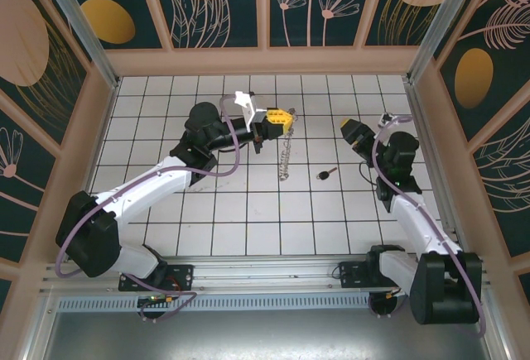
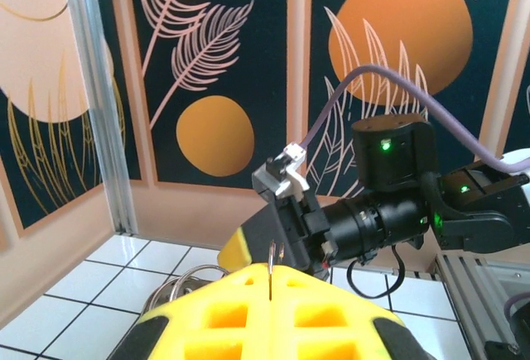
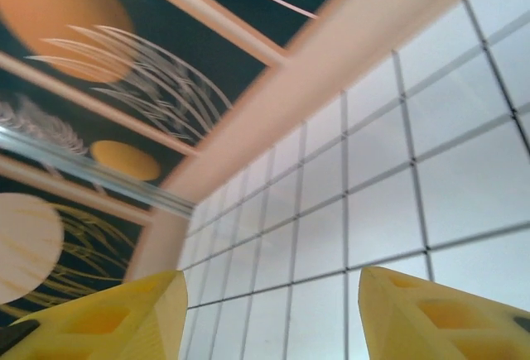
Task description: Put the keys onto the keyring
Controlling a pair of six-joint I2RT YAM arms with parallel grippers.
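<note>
We are showing the left gripper [image 1: 280,118] pinching the light, floppy keyring [image 1: 286,151] near the table's [image 1: 248,211] far edge, and the right gripper [image 1: 349,132], fingers [image 3: 124,319] spread, hovering near the small stiff key [image 1: 326,175] mid-table, probably best taken by its black head.

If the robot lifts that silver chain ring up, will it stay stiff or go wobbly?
Probably wobbly: the keyring trails in a loose wavy line from the left tool. It looks thin, so it is likely light. Its small links would probably swing.
</note>
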